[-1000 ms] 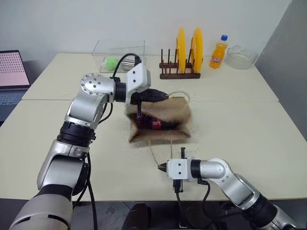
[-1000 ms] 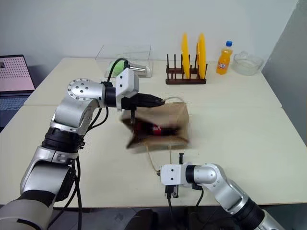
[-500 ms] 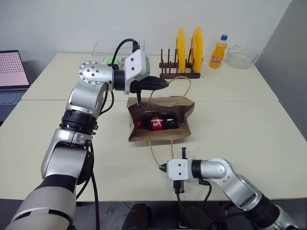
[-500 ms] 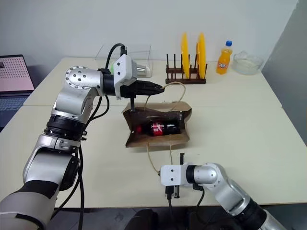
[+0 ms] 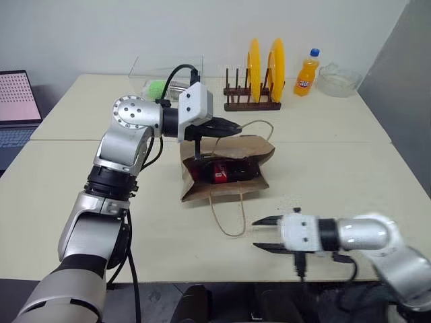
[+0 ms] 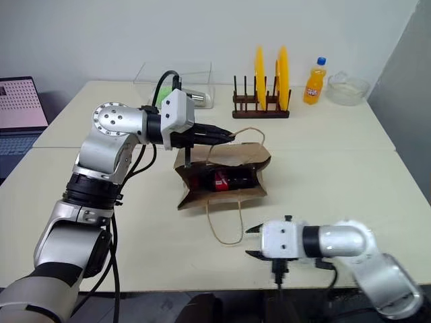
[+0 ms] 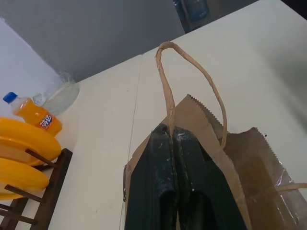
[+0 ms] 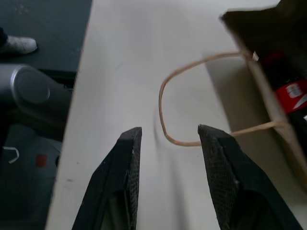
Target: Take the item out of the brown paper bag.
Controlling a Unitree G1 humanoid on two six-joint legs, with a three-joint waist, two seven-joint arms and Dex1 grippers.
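The brown paper bag (image 5: 229,191) lies tipped on the table with its mouth towards me. Inside it, on its side, lies the item (image 5: 223,173), a dark bottle with a red label. My left gripper (image 5: 233,126) hovers over the bag's far rim, shut on the far string handle (image 7: 165,48), which loops up past its fingertips. The near handle (image 5: 229,217) lies slack on the table. My right gripper (image 5: 256,234) hangs open close to the front edge, just right of that loop and apart from it; the loop (image 8: 165,96) shows beyond its fingers (image 8: 128,148).
At the back stand a wooden rack with yellow plates (image 5: 261,67), an orange soda bottle (image 5: 307,73), a glass bowl (image 5: 339,79) and a clear box (image 5: 165,77). A laptop (image 5: 17,108) sits at the far left. The table's front edge (image 5: 202,279) runs just under my right gripper.
My right gripper has let go of the near handle, opened, and swung up and to the right. The loop has dropped onto the table. The left gripper keeps its hold; the bag has settled.
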